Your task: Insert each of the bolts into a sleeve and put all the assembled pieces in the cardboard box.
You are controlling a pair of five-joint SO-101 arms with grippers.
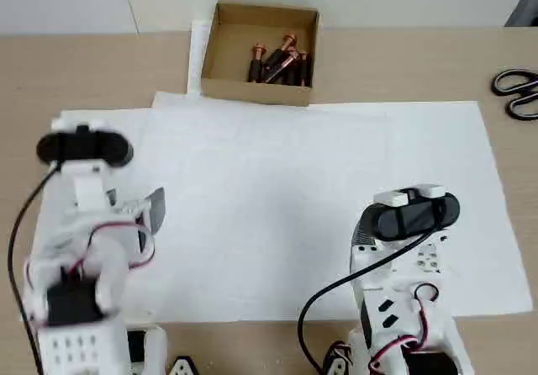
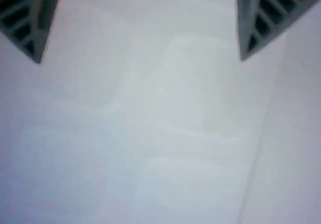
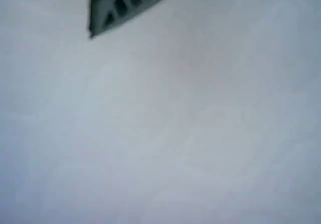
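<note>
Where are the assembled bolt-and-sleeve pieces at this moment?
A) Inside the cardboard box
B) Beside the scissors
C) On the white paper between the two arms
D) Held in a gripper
A: the assembled pieces lie together inside the cardboard box, which stands at the far edge of the white paper.

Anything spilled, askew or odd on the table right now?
Nothing stands out. The assembled pieces lie heaped inside the cardboard box; the scissors rest off the white paper, near the table edge.
</note>
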